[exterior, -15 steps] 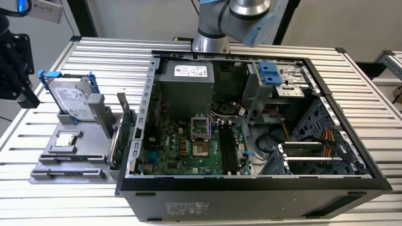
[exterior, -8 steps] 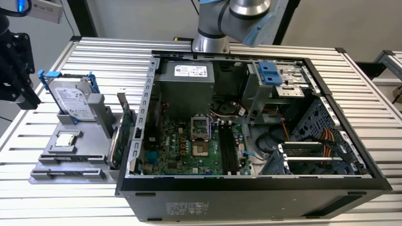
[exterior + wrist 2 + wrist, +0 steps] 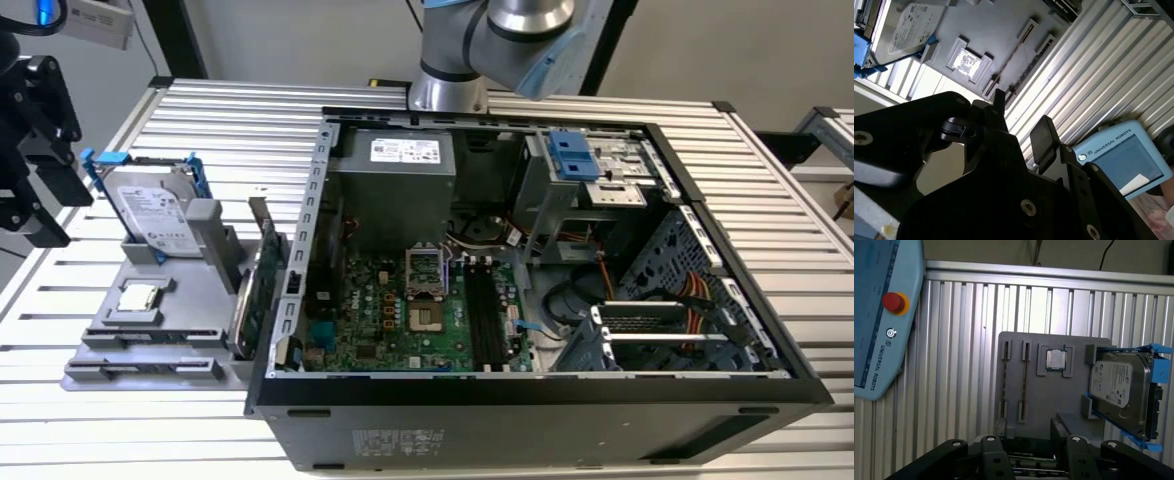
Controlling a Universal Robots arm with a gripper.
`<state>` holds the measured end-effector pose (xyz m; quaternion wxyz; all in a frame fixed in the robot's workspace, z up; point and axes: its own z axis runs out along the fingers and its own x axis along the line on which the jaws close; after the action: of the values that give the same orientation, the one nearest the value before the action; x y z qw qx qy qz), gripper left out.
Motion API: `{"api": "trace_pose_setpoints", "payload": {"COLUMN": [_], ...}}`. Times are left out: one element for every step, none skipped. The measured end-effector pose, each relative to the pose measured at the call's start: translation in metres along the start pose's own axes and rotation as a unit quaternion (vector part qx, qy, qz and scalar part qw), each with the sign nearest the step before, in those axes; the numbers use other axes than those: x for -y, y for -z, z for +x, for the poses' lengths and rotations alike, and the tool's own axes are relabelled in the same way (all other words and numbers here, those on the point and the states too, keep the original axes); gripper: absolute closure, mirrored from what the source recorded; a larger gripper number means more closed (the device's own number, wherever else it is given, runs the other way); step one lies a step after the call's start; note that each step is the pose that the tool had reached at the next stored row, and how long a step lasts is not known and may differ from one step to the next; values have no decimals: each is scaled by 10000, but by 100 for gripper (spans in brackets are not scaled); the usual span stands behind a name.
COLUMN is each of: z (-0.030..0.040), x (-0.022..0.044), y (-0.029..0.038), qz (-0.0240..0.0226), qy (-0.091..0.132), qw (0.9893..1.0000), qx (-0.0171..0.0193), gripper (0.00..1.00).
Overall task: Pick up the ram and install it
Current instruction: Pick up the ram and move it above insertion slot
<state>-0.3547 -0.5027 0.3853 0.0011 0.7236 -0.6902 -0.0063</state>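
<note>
Two black fingers on one gripper point(image 3: 1026, 445), set well apart, gripping nothing. Poised above one gray tray point(image 3: 1054, 400), touching none of the parts laid out there.

Along the tray side closest to the computer case point(image 3: 534, 415), in the exterior view, one green expansion card point(image 3: 272, 268) standing on edge.

Past the fingers in the first wrist view, two parallel lanes on the tray, each marked by a pair of slotted holders, four holders in all. One ram point(image 3: 1024, 380) standing on edge in the lane nearer the processor, seen from above as a thin dark strip. The same ram point(image 3: 1011, 60) just beyond the fingertips in the second wrist view, clear of both.

Next along, one square processor chip point(image 3: 1056, 360), lying flat in its recess just beside the ram's lane. Beyond that, one silver hard drive point(image 3: 1116, 385) in a blue frame, propped at a tilt at the tray's end.

Underneath everything, one slatted metal table point(image 3: 954, 365). Off to one side, one pale blue teach pendant point(image 3: 884, 315) with a single red button point(image 3: 894, 301).

Farthest out, in the exterior view, the one open case with its motherboard point(image 3: 400, 310) exposed, well apart from the ram. Behind it, the base of the one arm point(image 3: 454, 60).
</note>
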Motion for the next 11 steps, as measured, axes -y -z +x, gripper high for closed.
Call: {"api": "trace_pose_setpoints", "payload": {"z": [0,0,0,0,0,0,0,0,0,0,0], "x": [0,0,0,0,0,0,0,0,0,0,0], "y": [-1,-4,-7,-8,-8,-9,-10,-10,-10,-11,-12], "qz": [0,0,0,0,-1,0,0,0,0,0,0], "qy": [0,0,0,0,1,1,1,1,3,12,34], "qw": [10000,10000,10000,10000,10000,10000,10000,10000,10000,10000,10000], "qx": [0,0,0,0,-1,0,0,0,0,0,0], "gripper": [0,0,0,0,0,0,0,0,0,0,0]}}
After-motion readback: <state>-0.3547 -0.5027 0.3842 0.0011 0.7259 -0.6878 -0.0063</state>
